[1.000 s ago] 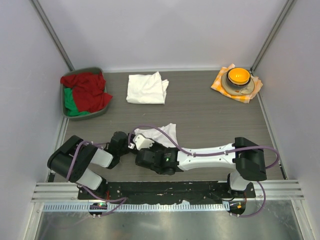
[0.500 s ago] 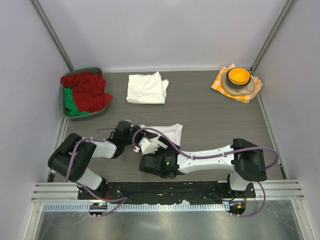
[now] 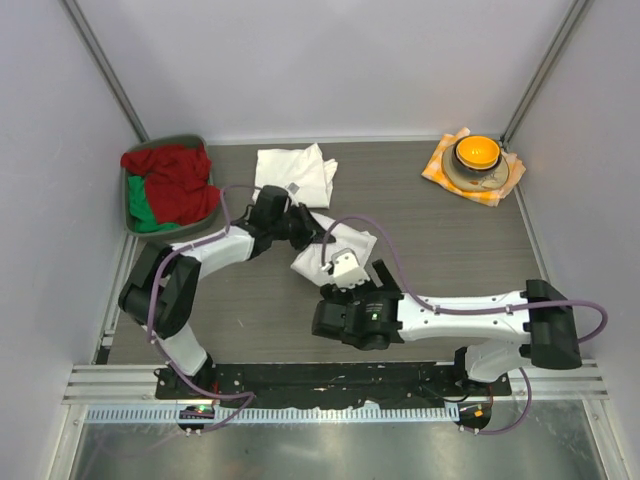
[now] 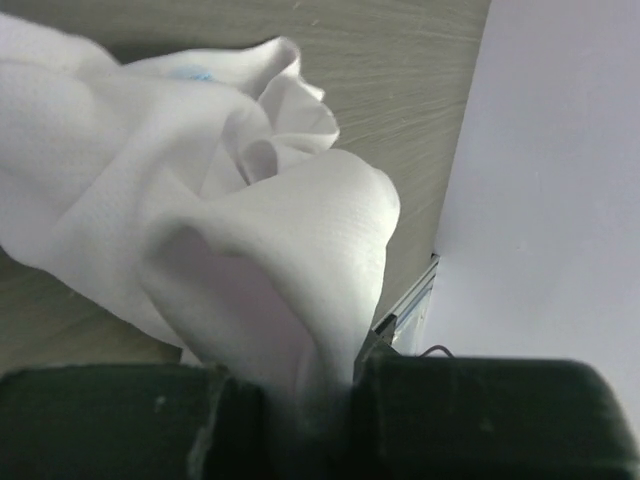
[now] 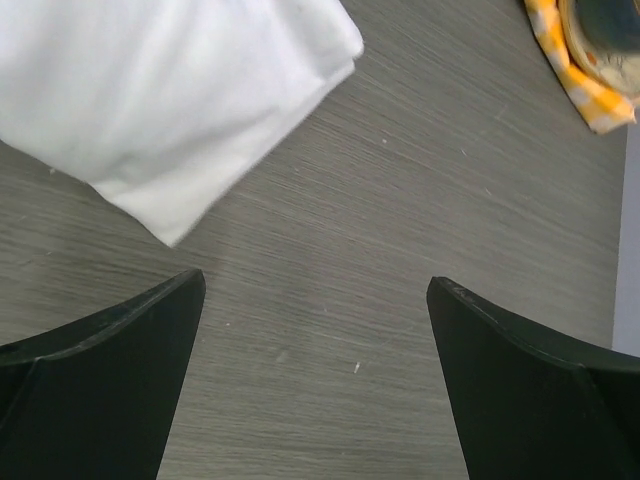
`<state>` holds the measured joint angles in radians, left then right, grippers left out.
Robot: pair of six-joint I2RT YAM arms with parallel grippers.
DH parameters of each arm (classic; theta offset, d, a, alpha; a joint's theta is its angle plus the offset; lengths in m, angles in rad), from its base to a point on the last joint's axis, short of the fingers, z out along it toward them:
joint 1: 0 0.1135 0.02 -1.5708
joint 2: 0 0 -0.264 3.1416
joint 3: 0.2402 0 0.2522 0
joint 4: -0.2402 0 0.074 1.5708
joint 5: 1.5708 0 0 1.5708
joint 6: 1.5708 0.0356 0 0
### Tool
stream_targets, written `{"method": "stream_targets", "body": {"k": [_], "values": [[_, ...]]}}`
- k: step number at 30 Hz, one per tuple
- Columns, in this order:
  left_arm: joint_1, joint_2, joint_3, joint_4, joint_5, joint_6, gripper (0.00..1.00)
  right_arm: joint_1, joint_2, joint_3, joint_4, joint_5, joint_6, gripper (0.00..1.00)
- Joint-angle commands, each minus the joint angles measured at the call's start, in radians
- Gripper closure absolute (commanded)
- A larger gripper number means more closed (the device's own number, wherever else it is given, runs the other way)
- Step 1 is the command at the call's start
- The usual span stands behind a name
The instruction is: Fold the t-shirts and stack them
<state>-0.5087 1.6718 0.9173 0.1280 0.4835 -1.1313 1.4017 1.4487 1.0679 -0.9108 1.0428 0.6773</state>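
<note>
Grey wood-grain table (image 3: 450,240) holds a folded white t-shirt (image 3: 293,175); left gripper (image 4: 300,410) pinches a second t-shirt (image 4: 250,230), right gripper (image 5: 315,283) stands wide open, empty.

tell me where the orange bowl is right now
In the top view the orange bowl sits at the far right corner of the table, on a grey dish over the checked cloth, well right of the folded white t-shirt.

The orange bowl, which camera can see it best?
The top external view. It shows the whole orange bowl from above, sitting in a grey dish on the checked cloth. The right wrist view catches only a cloth corner and a dark rim at its edge. The left wrist view misses it.
</note>
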Motion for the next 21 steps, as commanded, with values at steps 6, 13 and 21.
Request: {"method": "stream_targets", "body": {"k": [6, 13, 21], "values": [[-0.001, 0.164, 0.411, -0.284, 0.079, 0.341, 1.0, -0.029, -0.281, -0.131, -0.094, 0.079, 0.347, 0.0], [0.03, 0.327, 0.722, -0.439, 0.072, 0.508, 1.0, -0.032, -0.352, -0.19, -0.086, 0.063, 0.376, 0.0], [0.091, 0.456, 0.916, -0.502, 0.09, 0.61, 1.0, -0.032, -0.386, -0.255, -0.056, 0.045, 0.415, 0.0]]}}
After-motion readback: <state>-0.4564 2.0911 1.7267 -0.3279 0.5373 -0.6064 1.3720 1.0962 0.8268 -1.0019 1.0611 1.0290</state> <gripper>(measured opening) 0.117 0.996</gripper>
